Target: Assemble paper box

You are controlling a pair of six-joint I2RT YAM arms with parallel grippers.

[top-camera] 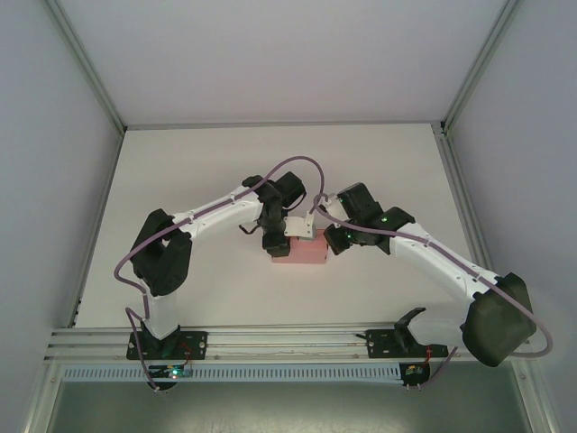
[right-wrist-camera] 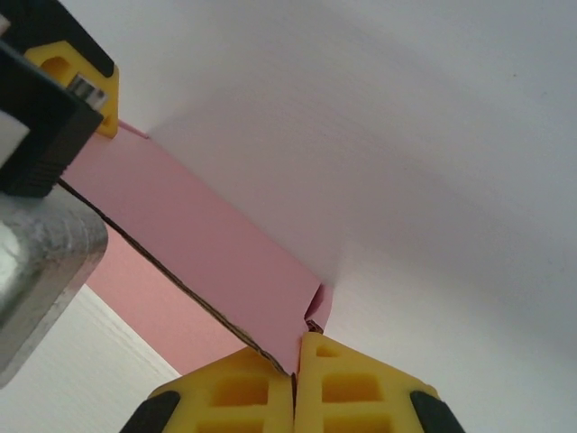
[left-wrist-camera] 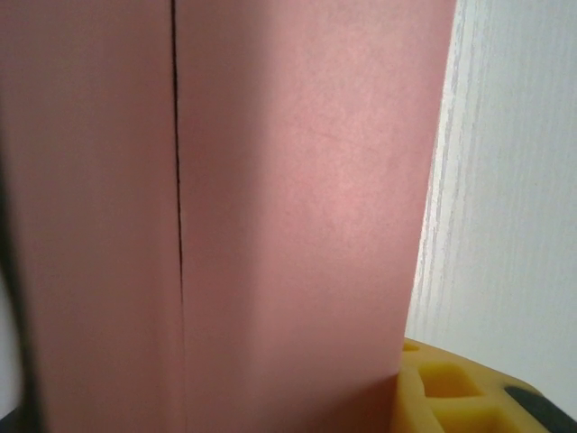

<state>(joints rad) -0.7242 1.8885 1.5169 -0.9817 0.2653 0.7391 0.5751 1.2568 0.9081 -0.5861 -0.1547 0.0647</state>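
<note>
From above, the paper box [top-camera: 299,253] lies near the middle of the table [top-camera: 225,162], a small pink block. The left gripper [top-camera: 273,238] is against its left end and the right gripper [top-camera: 335,240] against its right end. The two probably bracket it this way so that one end is braced while the other is worked. The table is bare on all sides, so either arm has room to draw back, while between the two wrists the space is tight.

In the left wrist view, the box [left-wrist-camera: 297,225] sits very close to the lens. A dark seam [left-wrist-camera: 177,180] runs down its face where two panels meet without quite sealing. One yellow finger [left-wrist-camera: 451,392] shows at the box's lower right corner, beside the card's edge. Whether this gripper's jaws press on the card cannot be told from here. White table shows to the right of that edge.

In the right wrist view, the right gripper's [right-wrist-camera: 294,388] yellow jaws are together, pinching a thin corner of the pink card. This is likely a flap held for folding or tucking (the grip is only at the very tip, so a slip looks possible). The card's long edge runs up and left to a yellow finger of the left gripper [right-wrist-camera: 86,81], which touches the far end. Open table lies to the right.
</note>
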